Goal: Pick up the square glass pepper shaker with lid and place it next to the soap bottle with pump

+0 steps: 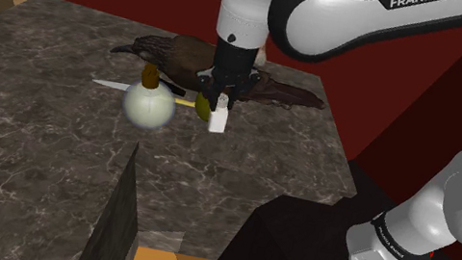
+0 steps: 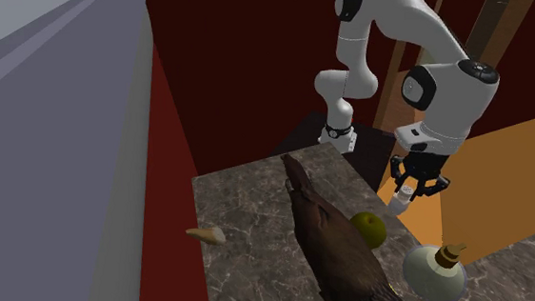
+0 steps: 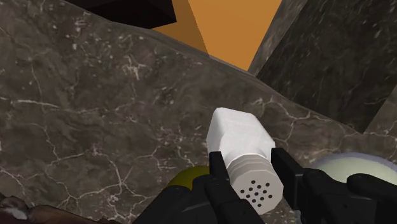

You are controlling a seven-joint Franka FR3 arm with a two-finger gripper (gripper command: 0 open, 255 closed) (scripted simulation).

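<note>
Over the desk (image 1: 26, 117), the white shaker (image 3: 240, 143), judged light, rigid and slippery, was pinched by the tool (image 3: 249, 164) just below its lid.

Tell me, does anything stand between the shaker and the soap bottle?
Nothing clearly does. The hand holds the shaker above the table, close to the bottle. A green fruit lies near the path, but the wrist view shows it on one side of the hand and the bottle on the other.
</note>
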